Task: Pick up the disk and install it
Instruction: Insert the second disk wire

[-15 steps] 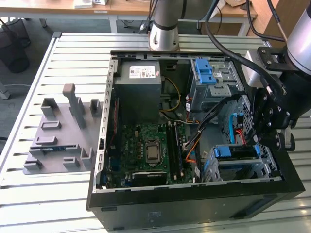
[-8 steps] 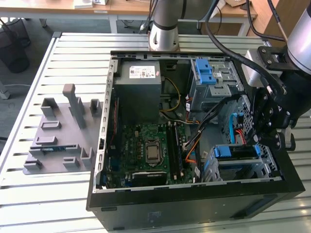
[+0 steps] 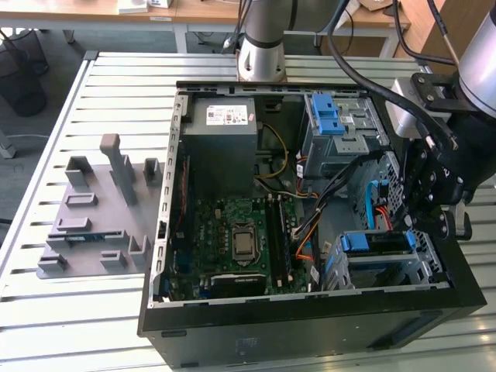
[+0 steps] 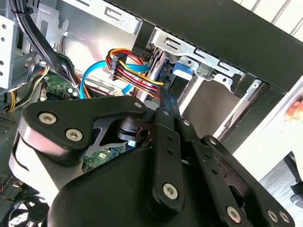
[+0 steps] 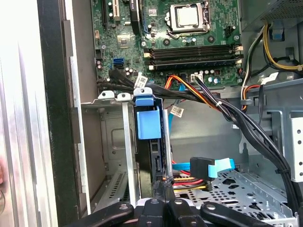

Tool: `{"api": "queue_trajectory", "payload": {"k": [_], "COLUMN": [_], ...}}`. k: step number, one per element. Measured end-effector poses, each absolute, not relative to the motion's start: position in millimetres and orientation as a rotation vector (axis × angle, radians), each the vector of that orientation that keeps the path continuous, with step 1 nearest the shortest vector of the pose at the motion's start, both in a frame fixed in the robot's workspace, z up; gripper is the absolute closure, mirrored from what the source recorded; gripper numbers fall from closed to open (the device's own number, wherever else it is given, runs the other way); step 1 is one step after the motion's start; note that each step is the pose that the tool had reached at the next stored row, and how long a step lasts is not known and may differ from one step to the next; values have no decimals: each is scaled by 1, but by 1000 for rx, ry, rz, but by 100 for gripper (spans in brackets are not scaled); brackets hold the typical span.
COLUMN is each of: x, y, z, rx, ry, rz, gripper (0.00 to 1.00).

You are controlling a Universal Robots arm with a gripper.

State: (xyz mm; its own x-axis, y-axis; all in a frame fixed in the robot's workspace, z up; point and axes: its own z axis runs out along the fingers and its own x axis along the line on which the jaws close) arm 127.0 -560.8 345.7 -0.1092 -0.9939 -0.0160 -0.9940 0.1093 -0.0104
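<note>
The gripper pinches shut on the disk edge, seated in the drive cage. Nearby power cables risk snagging.

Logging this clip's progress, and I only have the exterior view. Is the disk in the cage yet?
Observer: Yes. In the first wrist view the disk stands on edge inside the cage.
Operator: And the gripper?
Observer: The gripper is shut, with its tips at the disk's near edge.
Operator: Is it cabled up?
Observer: The blue cable's plug lies beside the cage, apart from the disk.
</note>
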Motion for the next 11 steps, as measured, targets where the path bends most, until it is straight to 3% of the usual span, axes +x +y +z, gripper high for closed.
{"api": "queue_trajectory", "payload": {"k": [11], "x": [117], "y": [-561], "z": [346], "rx": [-2084], "ry": [2326], "rz": [4], "gripper": [89]}}
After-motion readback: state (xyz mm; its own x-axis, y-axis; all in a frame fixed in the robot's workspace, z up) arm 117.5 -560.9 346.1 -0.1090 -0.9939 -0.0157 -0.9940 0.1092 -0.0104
